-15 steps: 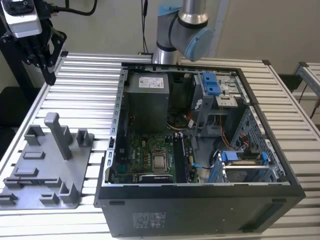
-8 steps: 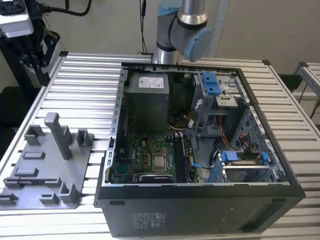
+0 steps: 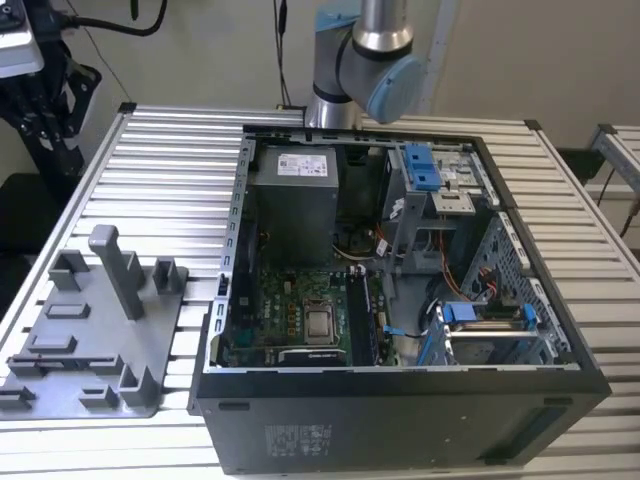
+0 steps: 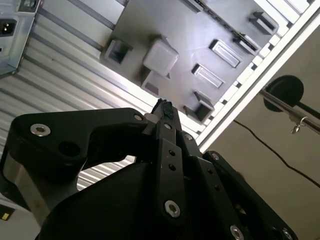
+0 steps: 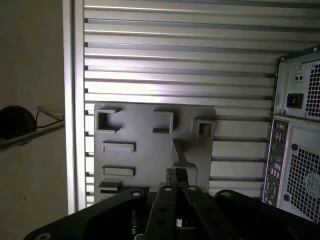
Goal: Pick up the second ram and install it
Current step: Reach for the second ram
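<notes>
Starting with the exterior view: open computer case (image 3: pixel 400 420) lies on its side on the slatted metal table (image 3: pixel 170 150), toward the exterior view's right. Grey fixture tray (image 3: pixel 60 340) sits on the table at the exterior view's left, just beside the case, with an upright post (image 3: pixel 118 265) rising from it. Robot arm (image 3: pixel 365 70) stands at the far edge, behind the case. Inside the case: power supply (image 3: pixel 292 200) at the far side, green motherboard (image 3: pixel 290 300) nearer, processor socket (image 3: pixel 320 322) near its near edge. Long dark strips (image 3: pixel 365 315) run just to the right of the socket; cannot tell whether the second ram is seated among them

Second wrist view: gripper (image 4: pixel 164 107) hangs above the tray (image 4: pixel 200 45), well clear of it. Fingers drawn together to a single narrow tip, nothing seen between them. Tip lines up close to the post (image 4: pixel 160 56). Table slats (image 4: pixel 65 75) run beside the tray, and a corner of the case (image 4: pixel 15 30) shows at the frame edge

First wrist view: gripper (image 5: pixel 176 177) seen against the tray (image 5: pixel 145 130), fingers close together, clamping nothing visible. Perforated rear panel of the case (image 5: pixel 295 150) stands beside the tray, with bare slats (image 5: pixel 175 50) beyond both
</notes>
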`<state>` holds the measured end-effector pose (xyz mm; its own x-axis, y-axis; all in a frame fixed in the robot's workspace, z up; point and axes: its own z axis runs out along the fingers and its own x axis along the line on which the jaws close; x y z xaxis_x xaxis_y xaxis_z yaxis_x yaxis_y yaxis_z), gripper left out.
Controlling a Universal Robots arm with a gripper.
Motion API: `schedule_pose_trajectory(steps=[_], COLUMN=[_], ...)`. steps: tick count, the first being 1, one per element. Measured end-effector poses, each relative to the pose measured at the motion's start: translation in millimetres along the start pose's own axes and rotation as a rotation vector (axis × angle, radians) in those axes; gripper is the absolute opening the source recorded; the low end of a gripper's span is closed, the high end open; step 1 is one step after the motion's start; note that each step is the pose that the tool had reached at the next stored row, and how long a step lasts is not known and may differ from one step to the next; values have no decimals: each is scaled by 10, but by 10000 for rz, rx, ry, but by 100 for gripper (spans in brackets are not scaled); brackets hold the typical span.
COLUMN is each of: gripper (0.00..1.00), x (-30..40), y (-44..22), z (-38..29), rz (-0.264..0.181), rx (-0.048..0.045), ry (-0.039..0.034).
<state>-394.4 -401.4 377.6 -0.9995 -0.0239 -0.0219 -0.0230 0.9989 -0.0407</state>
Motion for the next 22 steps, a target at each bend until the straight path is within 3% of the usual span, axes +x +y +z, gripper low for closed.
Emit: schedule_pose_trajectory(steps=[7,11,18,22], gripper=[11,11,11,11], x=[218,302,315,316], y=[5,7,3,-61], z=[27,34,33,38], rz=[-78,-120,-127,-126], rx=[-1,-2,-2,-3], ry=[-4,-5,-5,-6])
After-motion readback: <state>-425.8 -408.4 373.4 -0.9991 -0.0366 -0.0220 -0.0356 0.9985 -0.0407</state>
